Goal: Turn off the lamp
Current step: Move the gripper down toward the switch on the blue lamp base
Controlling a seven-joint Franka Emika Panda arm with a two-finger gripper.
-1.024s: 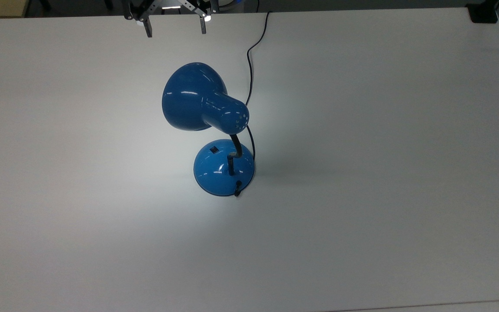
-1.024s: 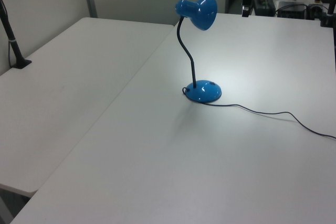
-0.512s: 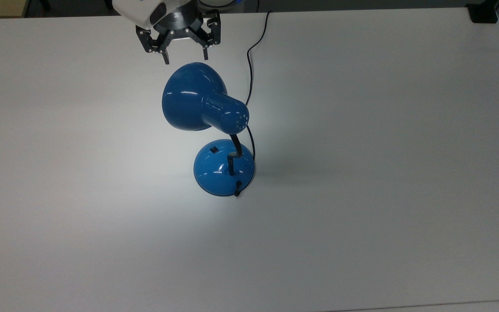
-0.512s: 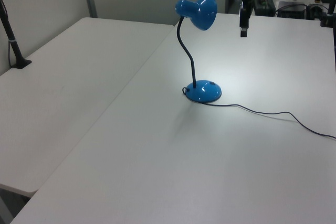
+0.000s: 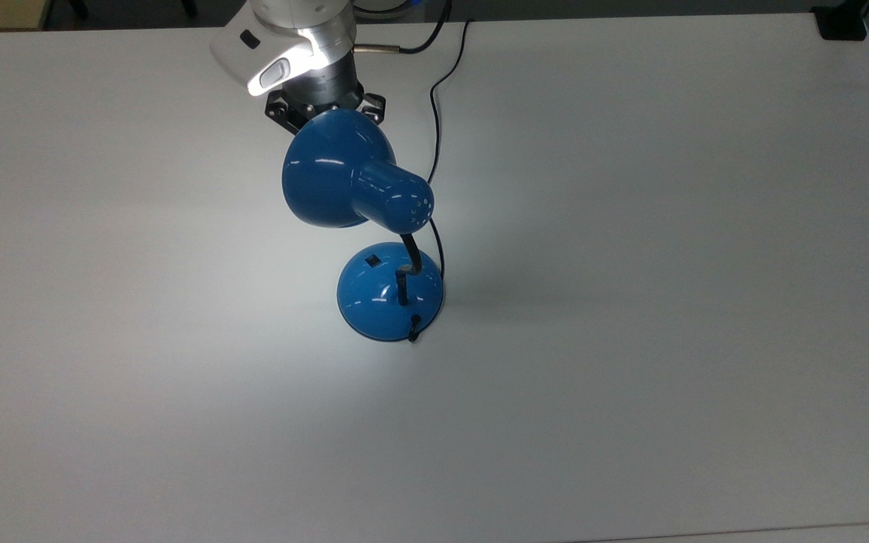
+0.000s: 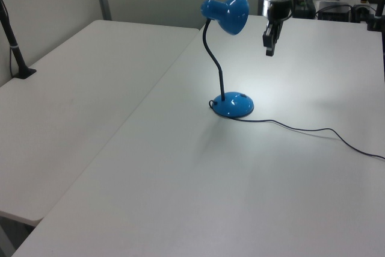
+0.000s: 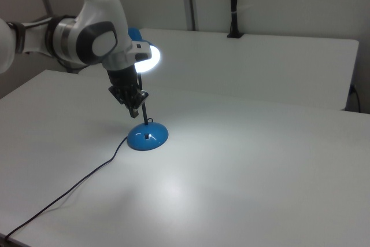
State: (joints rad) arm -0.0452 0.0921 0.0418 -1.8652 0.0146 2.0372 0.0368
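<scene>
The blue desk lamp stands on the white table, roughly midway along its length and nearer the far edge than the near one in the top view. Its domed base sits flat on the tabletop, with a small black switch on the slope facing the top view's upper left. A black gooseneck rises from the base and bends over to carry the bell-shaped shade. The bulb is lit: in the right view the shade's mouth glows white, and a bright pool of light lies on the table around the base.

A black cord leaves the back of the base and trails across the table to its far edge in the top view.

The arm's gripper hangs in the air just beside the shade, above the table and well clear of the base and its switch. In the top view the shade stands in front of it and hides the fingertips; in the left view its dark fingers point down. Whether they are parted or closed I cannot tell, and nothing is seen between them.

A second white table adjoins on the left view's left, with a black post clamped midway along its outer edge.
</scene>
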